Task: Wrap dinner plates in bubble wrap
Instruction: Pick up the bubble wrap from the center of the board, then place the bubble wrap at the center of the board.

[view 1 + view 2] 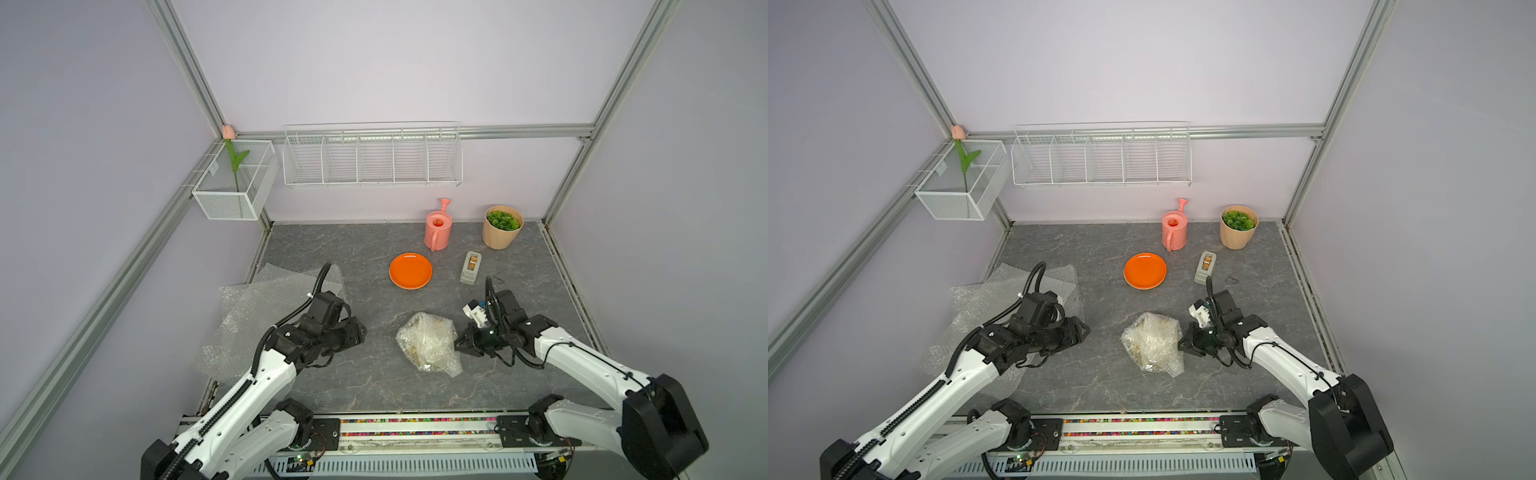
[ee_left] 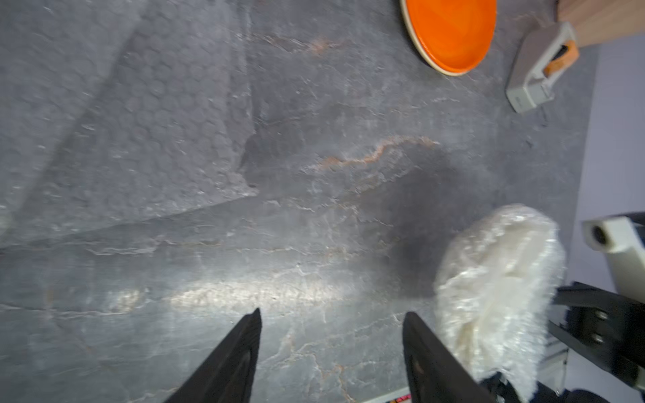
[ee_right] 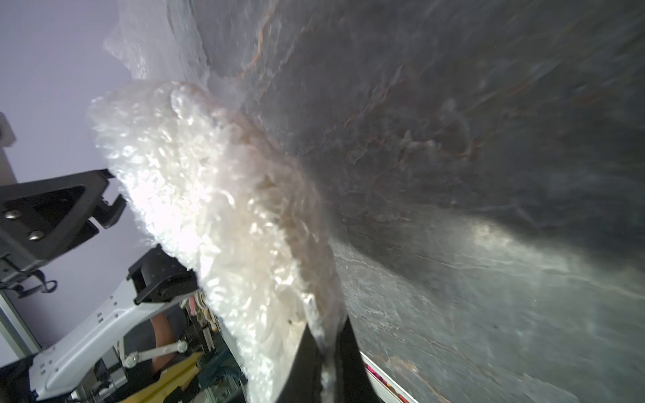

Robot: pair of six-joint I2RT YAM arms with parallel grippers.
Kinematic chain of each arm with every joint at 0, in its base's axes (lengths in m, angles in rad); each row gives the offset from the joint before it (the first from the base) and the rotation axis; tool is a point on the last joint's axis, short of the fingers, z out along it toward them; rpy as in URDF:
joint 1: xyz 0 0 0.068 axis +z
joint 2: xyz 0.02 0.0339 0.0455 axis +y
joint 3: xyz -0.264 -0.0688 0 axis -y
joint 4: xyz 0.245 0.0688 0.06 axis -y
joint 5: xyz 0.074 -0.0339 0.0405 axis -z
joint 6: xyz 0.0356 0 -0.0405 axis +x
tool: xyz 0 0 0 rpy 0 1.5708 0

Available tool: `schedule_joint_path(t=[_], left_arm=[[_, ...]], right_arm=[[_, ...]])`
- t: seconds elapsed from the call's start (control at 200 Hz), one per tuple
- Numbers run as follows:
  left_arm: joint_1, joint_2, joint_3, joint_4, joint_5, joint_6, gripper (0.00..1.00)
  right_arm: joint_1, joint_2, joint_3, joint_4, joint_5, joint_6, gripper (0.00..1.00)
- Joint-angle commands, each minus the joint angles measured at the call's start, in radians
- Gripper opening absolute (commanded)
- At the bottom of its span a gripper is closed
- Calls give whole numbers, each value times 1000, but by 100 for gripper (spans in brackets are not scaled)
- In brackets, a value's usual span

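One wrapped plate (image 1: 417, 353) appears done, its bubble wrap (image 1: 432, 332) pinched in the closed right pincer (image 1: 458, 344); left pincer (image 2: 331, 314) open, empty. Beyond both, orange plate (image 1: 410, 270) unwrapped.

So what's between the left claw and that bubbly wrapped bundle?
Nothing sits there. Between the left claw and the wrapped bundle there is only bare grey tabletop. Both top views show that gap.

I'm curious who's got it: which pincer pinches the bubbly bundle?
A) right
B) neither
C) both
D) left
A: the right pincer is shut on the bundle's edge, while the left pincer is open and apart from it.
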Motion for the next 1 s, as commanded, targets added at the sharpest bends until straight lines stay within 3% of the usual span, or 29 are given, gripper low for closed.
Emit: schedule_joint_path(t=[0.0, 0.19, 0.455, 0.705, 0.995], left_arm=[[96, 115, 77, -62, -38, 140, 65], [175, 380, 285, -136, -211, 256, 65], [258, 700, 517, -222, -312, 410, 63], [265, 853, 588, -229, -356, 448, 60], [279, 897, 602, -225, -325, 459, 43]], right_arm=[[-113, -38, 52, -63, 55, -6, 7], [-383, -30, 77, -3, 89, 43, 7], [-703, 57, 134, 97, 106, 80, 7], [-853, 315, 229, 209, 99, 98, 7], [-880, 610, 430, 250, 116, 103, 10]])
